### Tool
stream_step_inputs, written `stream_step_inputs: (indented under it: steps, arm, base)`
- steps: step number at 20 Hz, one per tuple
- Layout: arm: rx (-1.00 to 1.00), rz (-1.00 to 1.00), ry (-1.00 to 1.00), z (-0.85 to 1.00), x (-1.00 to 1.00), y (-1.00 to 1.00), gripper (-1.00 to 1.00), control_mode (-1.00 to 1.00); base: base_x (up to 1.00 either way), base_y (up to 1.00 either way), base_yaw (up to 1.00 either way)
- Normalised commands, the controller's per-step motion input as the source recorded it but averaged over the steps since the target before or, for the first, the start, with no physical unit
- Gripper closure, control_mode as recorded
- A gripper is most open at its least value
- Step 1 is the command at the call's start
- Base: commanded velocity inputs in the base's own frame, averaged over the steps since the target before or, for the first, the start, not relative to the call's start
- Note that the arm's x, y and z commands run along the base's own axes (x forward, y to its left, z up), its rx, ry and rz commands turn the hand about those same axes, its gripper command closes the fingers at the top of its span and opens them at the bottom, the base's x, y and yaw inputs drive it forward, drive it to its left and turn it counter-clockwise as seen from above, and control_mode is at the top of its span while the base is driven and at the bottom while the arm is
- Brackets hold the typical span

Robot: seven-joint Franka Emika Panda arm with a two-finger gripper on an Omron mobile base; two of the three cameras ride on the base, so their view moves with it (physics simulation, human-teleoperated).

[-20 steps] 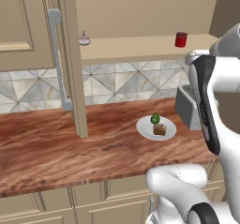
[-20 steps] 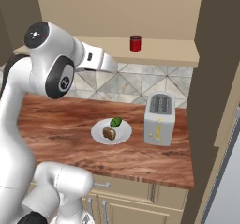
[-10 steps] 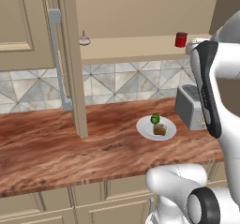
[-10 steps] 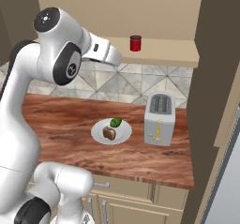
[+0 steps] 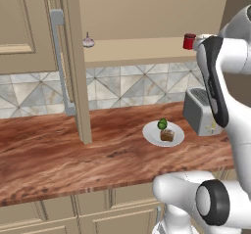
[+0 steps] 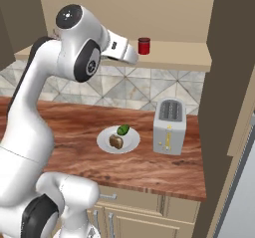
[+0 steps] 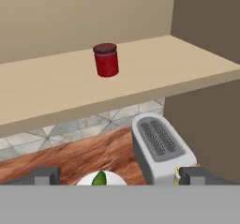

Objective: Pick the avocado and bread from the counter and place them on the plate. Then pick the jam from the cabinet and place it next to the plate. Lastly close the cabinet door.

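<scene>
A: What's the room look like?
B: I see the counter (image 5: 59, 154) running wall to wall under a tiled backsplash (image 6: 124, 90), with the cabinet (image 5: 147, 52) above and its cabinet door (image 5: 73, 61) swung open, edge toward me.

A: Smaller stuff?
B: Toaster (image 6: 169, 125) just right of the plate (image 6: 107, 145); bread (image 6: 116, 142) and avocado (image 6: 123, 129) on it. Garlic (image 5: 88, 41) far left on the shelf.

A: Jam? Gripper?
B: Jam (image 7: 106, 60) upright on the shelf, clear path. Gripper (image 7: 119, 176) short of it, jaws spread wide, empty.
</scene>
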Motion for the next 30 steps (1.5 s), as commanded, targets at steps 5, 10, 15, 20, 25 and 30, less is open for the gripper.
stream_step_inputs:
  steps: [5, 10, 15, 20, 25, 30]
  arm:
    - [0.0, 0.0, -0.01, 0.01, 0.42, -0.11, -1.0, -1.0]
    - [0.0, 0.0, 0.0, 0.01, 0.45, 0.0, -1.0, -1.0]
    - [0.0, 0.0, 0.0, 0.01, 0.52, -0.04, -1.0, -1.0]
    - [0.0, 0.0, 0.0, 0.11, 0.4, -0.05, -1.0, -1.0]
    - [0.0, 0.0, 0.0, 0.06, 0.31, -0.05, -1.0, -1.0]
    - [0.0, 0.0, 0.0, 0.0, 0.27, 0.0, -1.0, -1.0]
  base:
    - [0.0, 0.0, 0.0]
    - [0.0, 0.0, 0.0]
    - [0.0, 0.0, 0.0]
    - [0.0, 0.0, 0.0]
    - [0.0, 0.0, 0.0]
    - [0.0, 0.0, 0.0]
